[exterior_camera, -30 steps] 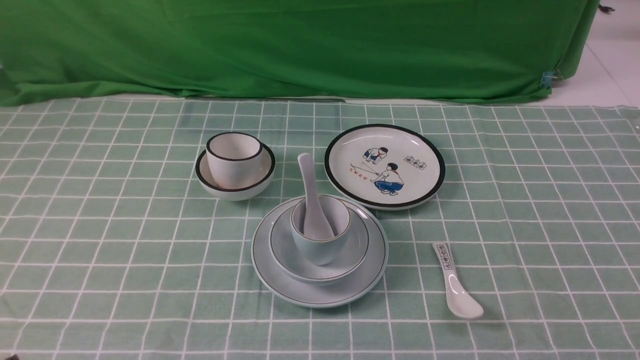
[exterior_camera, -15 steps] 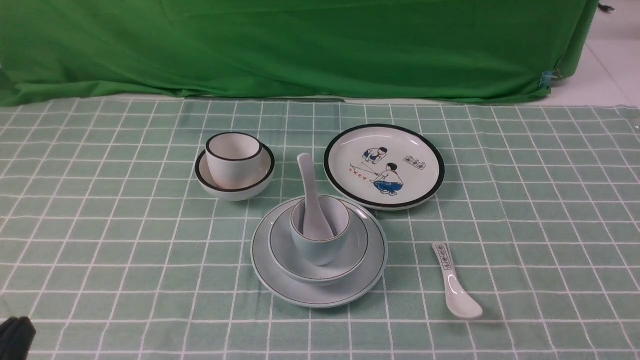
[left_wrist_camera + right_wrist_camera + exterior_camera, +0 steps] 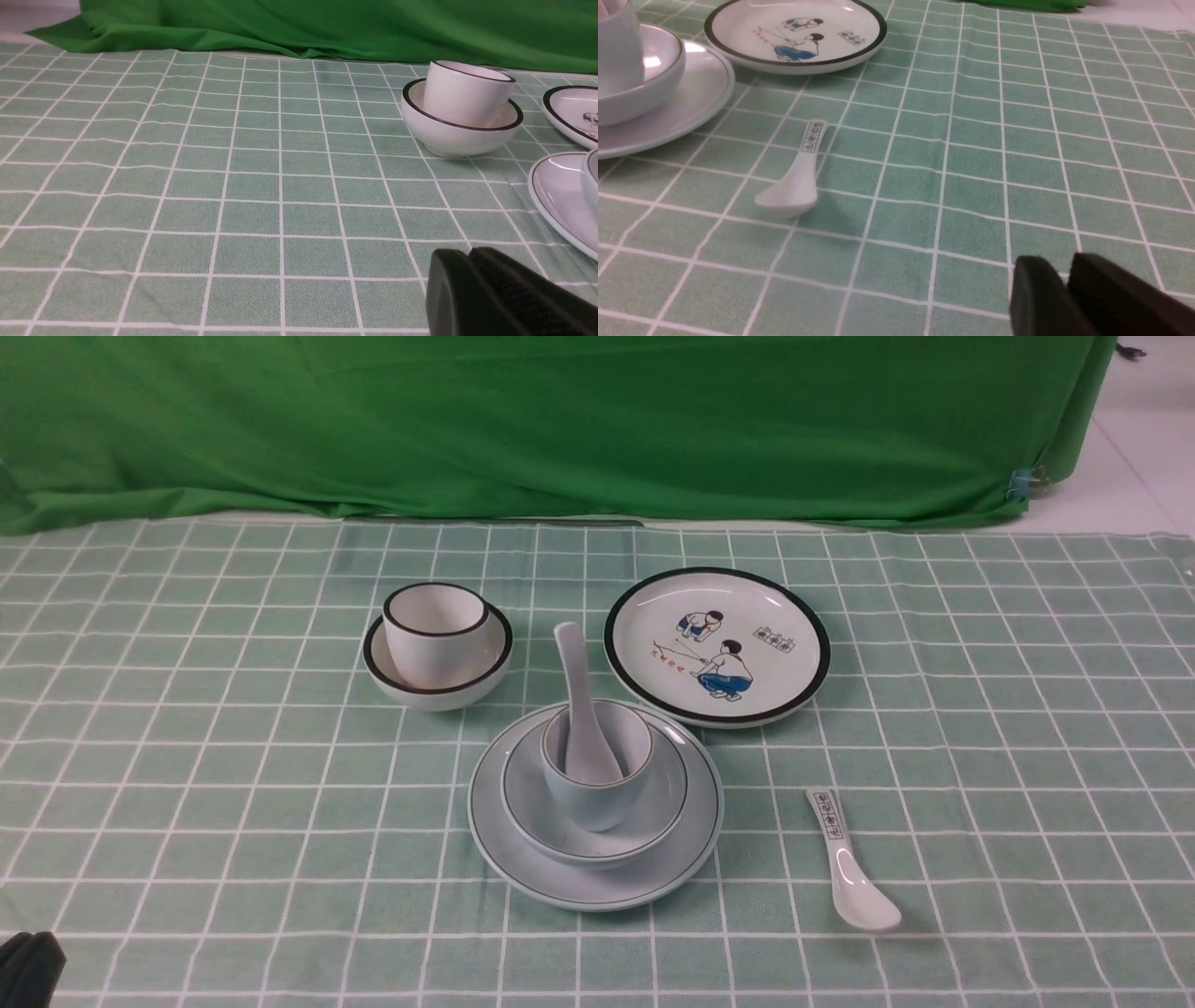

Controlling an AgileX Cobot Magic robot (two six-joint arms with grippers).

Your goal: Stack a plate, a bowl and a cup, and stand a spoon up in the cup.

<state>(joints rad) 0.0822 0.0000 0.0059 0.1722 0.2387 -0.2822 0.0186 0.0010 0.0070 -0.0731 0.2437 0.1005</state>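
Observation:
The pale plate [image 3: 499, 840] lies at the middle of the checked cloth, and the bowl [image 3: 658, 803] sits on it. Inside the bowl stands the cup [image 3: 588, 803]. The plain white spoon [image 3: 574, 681] leans in the cup, handle up and pointing away from me. My left gripper [image 3: 468, 254] is shut and empty, low over the cloth left of the stack; its dark tip [image 3: 28, 966] shows at the front view's lower left corner. My right gripper [image 3: 1066, 263] hovers right of the stack, its fingers slightly apart with nothing between them.
A black-rimmed bowl [image 3: 439, 689] holding a black-rimmed cup [image 3: 434, 635] stands behind and left of the stack. The cartoon plate [image 3: 775, 616] lies behind it to the right. A spoon with printed characters [image 3: 854, 882] lies on the cloth to the right. Green drape [image 3: 560, 420] hangs at the back.
The dark tip of my left gripper has come into the front view's lower left corner. The stacked dishes and the spoon have not moved.

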